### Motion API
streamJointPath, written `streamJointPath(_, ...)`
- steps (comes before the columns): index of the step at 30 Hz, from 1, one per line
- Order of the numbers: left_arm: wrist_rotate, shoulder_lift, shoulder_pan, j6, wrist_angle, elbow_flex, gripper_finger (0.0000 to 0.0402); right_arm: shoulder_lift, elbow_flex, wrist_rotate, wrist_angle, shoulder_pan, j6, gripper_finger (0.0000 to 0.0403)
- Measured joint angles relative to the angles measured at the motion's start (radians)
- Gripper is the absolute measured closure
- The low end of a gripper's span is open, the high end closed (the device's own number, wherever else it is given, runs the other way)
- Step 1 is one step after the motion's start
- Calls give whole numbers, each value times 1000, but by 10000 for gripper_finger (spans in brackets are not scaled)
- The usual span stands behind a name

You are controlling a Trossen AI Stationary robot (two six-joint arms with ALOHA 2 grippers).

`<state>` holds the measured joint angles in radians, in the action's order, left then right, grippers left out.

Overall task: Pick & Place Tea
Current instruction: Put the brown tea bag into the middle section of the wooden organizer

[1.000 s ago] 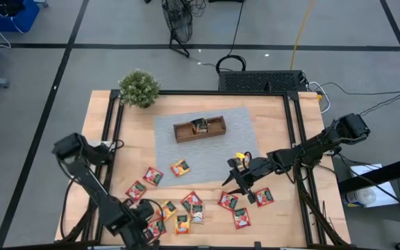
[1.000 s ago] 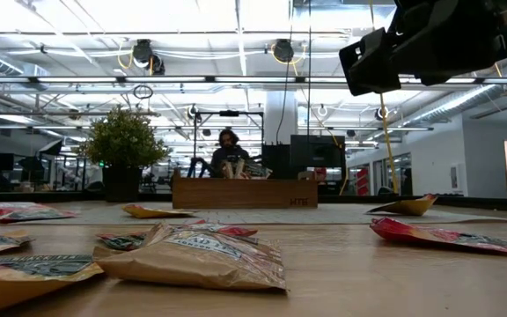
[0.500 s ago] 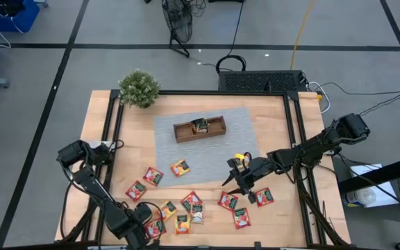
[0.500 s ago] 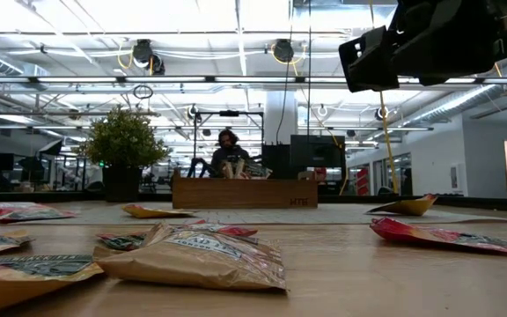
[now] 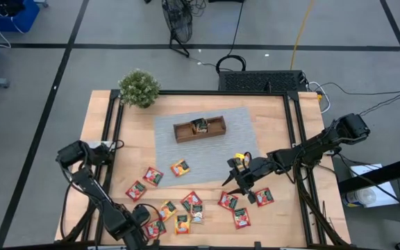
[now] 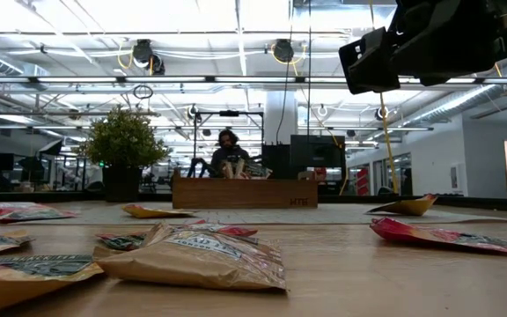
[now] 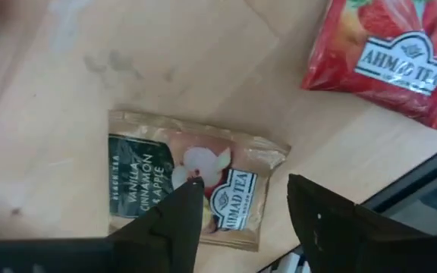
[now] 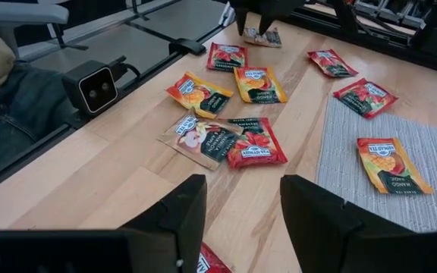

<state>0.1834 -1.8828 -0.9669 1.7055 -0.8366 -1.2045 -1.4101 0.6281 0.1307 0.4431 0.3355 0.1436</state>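
Since a second ago the left gripper [image 7: 241, 205] has pulled toward the near table edge; its fingers now stand spread just above a pale tan square tea packet [image 7: 196, 178] lying flat on the wood, nothing pinched. That packet reads "VANILLA CINNAMON APPLE" and "AHMAD TEA"; a red packet [image 7: 385, 57] beside it also reads "AHMAD TEA". So near the edge, a sloppy close could slide the packet off. Other tea packets [image 5: 186, 208] lie scattered nearby. Further right, the right gripper [image 5: 238, 182] hovers with spread, empty fingers; a packet on the grey mat reads "MANGO" [image 8: 393, 165].
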Motion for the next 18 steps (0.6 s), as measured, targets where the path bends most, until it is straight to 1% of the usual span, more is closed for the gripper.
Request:
streamJointPath(8,-20,-68,-32,6,36,-5,247,0,0,-1,-5,0,0,246)
streamJointPath(13,2,-95,-32,2,33,-8,266,0,0,-2,-6,0,-1,248)
streamJointPath(16,20,-93,-25,0,32,-7,286,0,0,-3,-6,0,-1,251)
streamJointPath(18,30,-88,-24,-12,30,-4,309,0,0,-3,-5,0,-1,254)
